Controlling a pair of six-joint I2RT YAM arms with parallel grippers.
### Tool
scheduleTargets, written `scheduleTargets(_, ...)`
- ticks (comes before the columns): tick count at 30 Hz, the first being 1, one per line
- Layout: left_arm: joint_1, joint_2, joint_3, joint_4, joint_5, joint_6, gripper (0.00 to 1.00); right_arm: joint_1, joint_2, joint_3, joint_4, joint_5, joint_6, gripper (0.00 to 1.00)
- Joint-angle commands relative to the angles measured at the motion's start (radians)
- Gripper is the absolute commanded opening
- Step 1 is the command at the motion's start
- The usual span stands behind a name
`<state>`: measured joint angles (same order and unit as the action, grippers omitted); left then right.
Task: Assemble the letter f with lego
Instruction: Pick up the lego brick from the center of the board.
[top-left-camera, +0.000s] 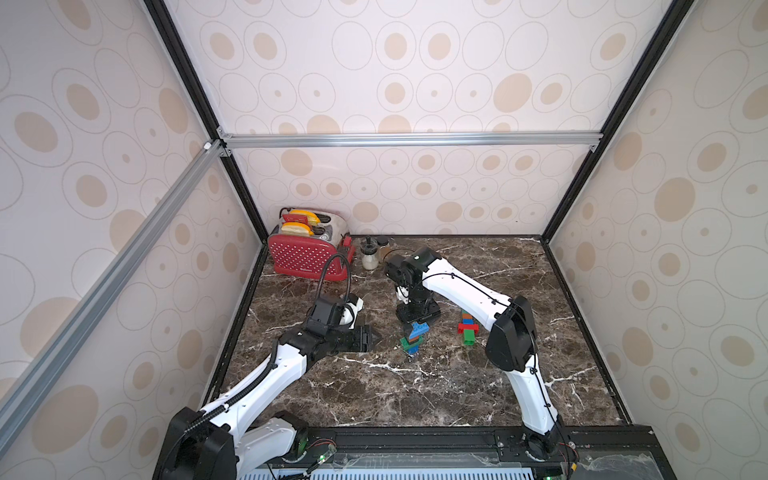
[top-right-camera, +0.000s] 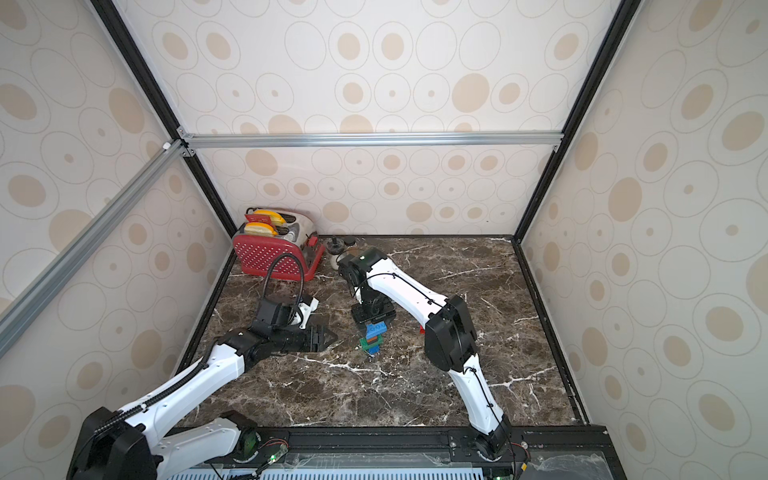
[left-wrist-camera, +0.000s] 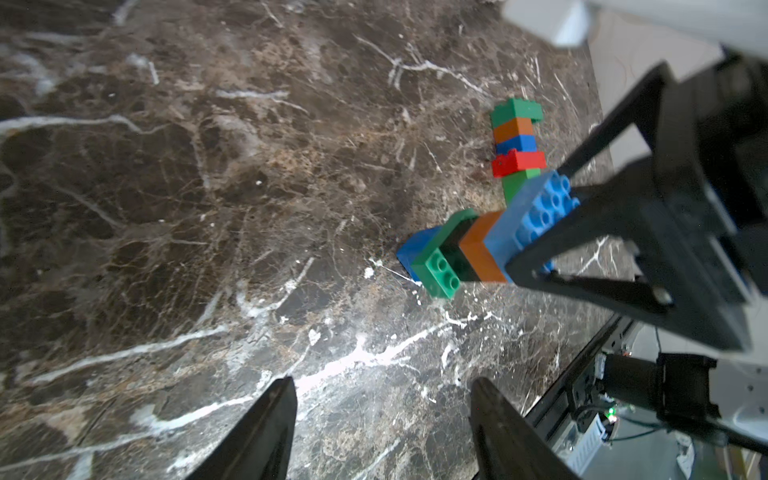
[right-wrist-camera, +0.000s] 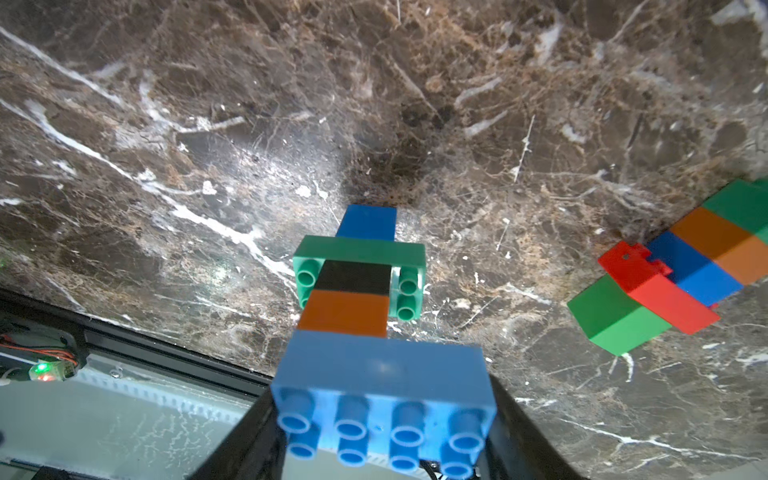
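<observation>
A stack of lego (top-left-camera: 412, 340) stands on the marble table (top-left-camera: 374, 395) in both top views. From the bottom it runs dark blue, green (right-wrist-camera: 359, 249), black, orange (right-wrist-camera: 345, 311), with a light blue oblong brick (right-wrist-camera: 382, 374) on top. My right gripper (top-left-camera: 417, 325) points down over it, shut on the light blue brick (left-wrist-camera: 536, 212); its fingers (right-wrist-camera: 521, 428) flank the brick's ends. A second lego row (top-left-camera: 467, 326) of green, orange, blue, red and green lies flat to the right. My left gripper (top-left-camera: 376, 338) hovers just left of the stack, open and empty (left-wrist-camera: 382, 386).
A red dotted toaster (top-left-camera: 307, 253) stands in the back left corner with small jars (top-left-camera: 368, 255) beside it. Patterned walls close three sides. A black rail (top-left-camera: 415, 440) runs along the table's front edge.
</observation>
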<state>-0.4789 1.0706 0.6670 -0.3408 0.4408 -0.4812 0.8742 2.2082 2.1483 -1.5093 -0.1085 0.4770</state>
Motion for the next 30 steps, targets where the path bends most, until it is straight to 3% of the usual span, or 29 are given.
scheduleTargets(1,-0.05,-0.051,-0.009,0.037,-0.082,0.106,0.68,-0.009,0.002,0.052,-0.079,-0.02,-0.045,0.51)
scheduleTargets(13,-0.235,-0.038,-0.018,0.134,-0.074,0.379,0.66,-0.035,-0.096,0.094,-0.123,-0.148,-0.107,0.52)
scheduleTargets(30,-0.263,0.004,-0.024,0.23,-0.147,0.521,0.64,-0.045,-0.141,0.103,-0.144,-0.25,-0.149,0.52)
